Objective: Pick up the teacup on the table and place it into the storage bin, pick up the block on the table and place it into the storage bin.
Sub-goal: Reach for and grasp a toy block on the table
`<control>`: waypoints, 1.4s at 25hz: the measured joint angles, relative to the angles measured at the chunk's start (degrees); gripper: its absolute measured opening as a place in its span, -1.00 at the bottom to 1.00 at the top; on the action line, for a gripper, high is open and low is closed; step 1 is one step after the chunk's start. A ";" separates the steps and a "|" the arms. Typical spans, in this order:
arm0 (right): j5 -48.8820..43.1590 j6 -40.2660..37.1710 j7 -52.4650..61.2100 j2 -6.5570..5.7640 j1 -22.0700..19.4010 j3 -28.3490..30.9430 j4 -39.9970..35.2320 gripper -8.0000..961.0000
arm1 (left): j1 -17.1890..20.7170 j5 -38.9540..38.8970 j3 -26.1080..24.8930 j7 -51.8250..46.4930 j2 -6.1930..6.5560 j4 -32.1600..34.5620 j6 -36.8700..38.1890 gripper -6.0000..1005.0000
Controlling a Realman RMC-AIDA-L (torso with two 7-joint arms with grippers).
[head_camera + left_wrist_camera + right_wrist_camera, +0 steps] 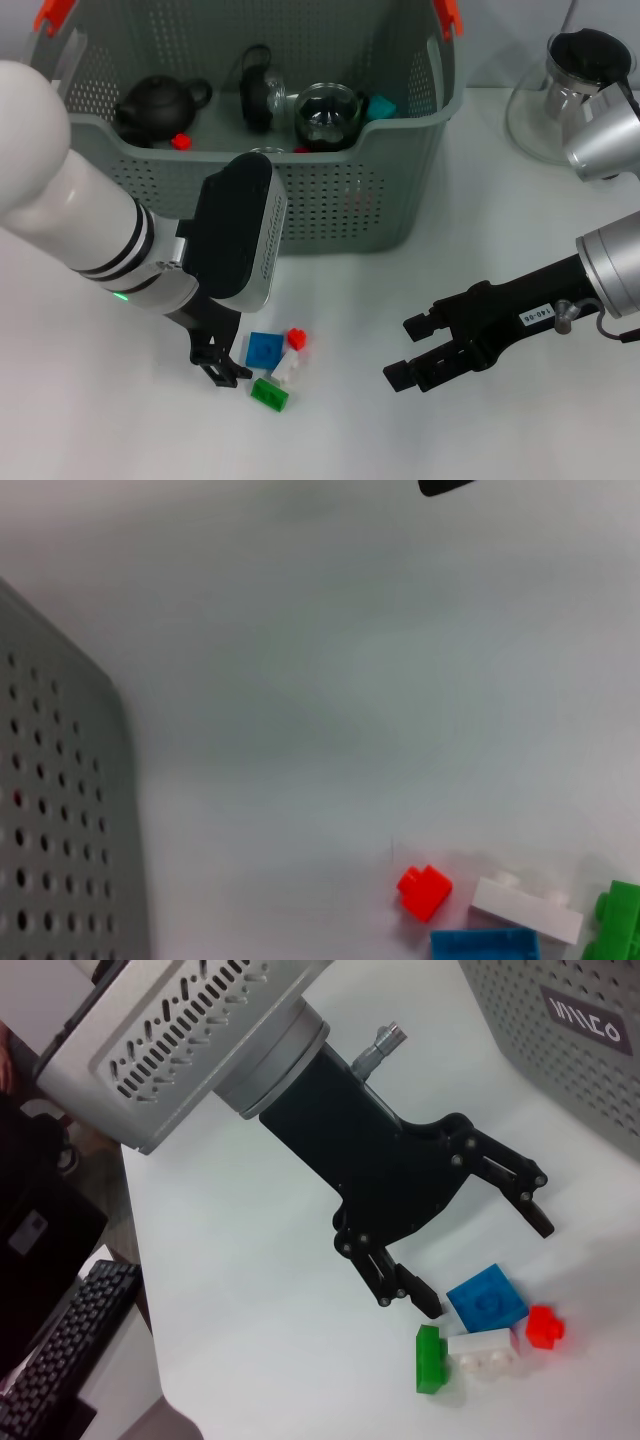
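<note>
Teaware already sits in the grey-green perforated plastic storage bin, while the left gripper, fingers spread wide and empty, hovers beside the small blue plastic block on the table.

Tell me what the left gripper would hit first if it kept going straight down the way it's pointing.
Probably the bare table: the open left gripper points down just beside the blue block, which one finger might clip.
</note>
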 joint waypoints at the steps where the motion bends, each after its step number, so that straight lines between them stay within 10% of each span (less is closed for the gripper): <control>1: -0.01 0.00 -0.05 0.00 0.00 0.00 0.00 0.93 | 0.00 -0.04 0.05 0.00 0.00 0.00 -0.11 0.71; 23: -0.36 -0.01 -0.23 0.00 -0.23 0.00 0.00 0.93 | -2.37 0.48 4.49 -3.45 0.16 -2.11 -0.80 0.66; 26: -0.36 0.03 -0.23 0.00 -0.23 0.00 0.00 0.93 | -2.49 0.50 4.68 -3.45 0.18 -2.11 -0.57 0.21; 35: -0.35 0.29 -0.26 0.00 -0.39 0.00 0.00 0.93 | -3.09 1.29 5.25 -3.47 0.26 -2.19 -0.20 0.16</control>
